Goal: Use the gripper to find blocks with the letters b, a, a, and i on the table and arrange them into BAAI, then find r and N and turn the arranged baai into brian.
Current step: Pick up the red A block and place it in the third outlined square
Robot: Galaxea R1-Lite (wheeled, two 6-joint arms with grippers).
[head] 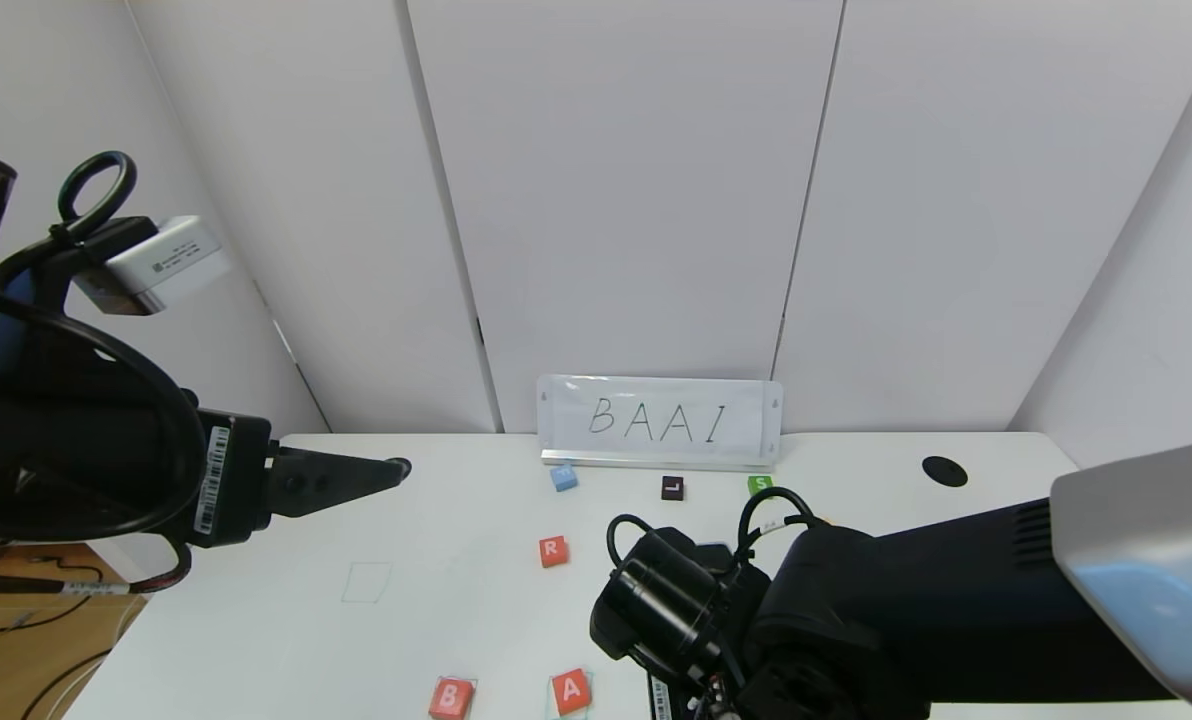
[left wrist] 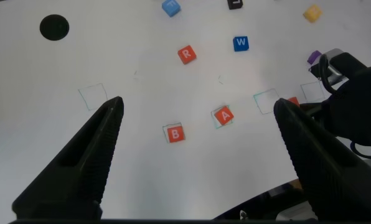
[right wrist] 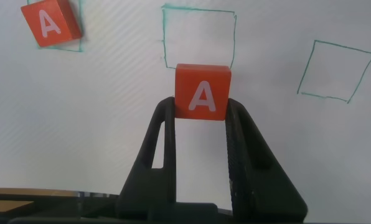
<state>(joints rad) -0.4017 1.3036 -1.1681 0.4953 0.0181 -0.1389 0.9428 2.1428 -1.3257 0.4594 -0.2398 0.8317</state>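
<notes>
1. The right gripper (right wrist: 201, 124) clamps an A block (right wrist: 202, 91) by two opposite side faces, just short of an empty green square (right wrist: 198, 36) drawn on the table (right wrist: 111, 124).
2. The block is probably light, rigid and smooth, so a flat-sided pinch suits it.
3. Beside that square, another A (right wrist: 50, 23) sits in its outline.
4. The left gripper (left wrist: 195, 124) hangs spread open, holding nothing; no containers are visible.
</notes>
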